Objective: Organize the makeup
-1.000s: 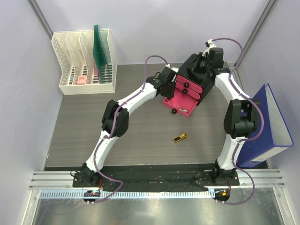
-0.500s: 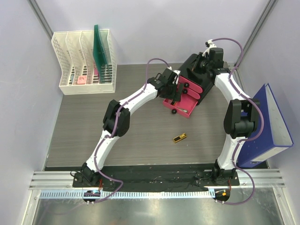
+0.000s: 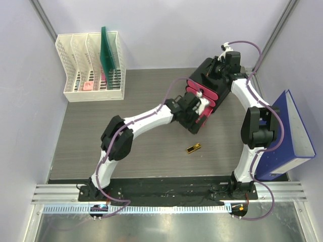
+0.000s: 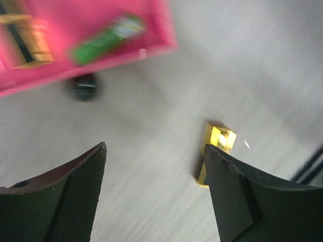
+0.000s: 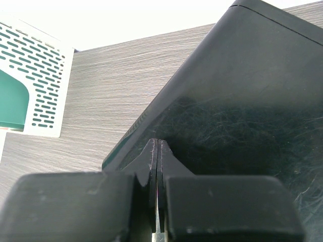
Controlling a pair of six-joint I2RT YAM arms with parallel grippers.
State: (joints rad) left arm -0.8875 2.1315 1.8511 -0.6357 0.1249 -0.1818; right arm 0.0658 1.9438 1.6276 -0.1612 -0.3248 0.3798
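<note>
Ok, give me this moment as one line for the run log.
left gripper: open, above table | right gripper: shut, at black box | gold-black stick: loose on table | green tube: in open pink drawer

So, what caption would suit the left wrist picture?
Open jaws of the left arm hover over a gold-black stick, near a pink drawer holding a green tube.
</note>
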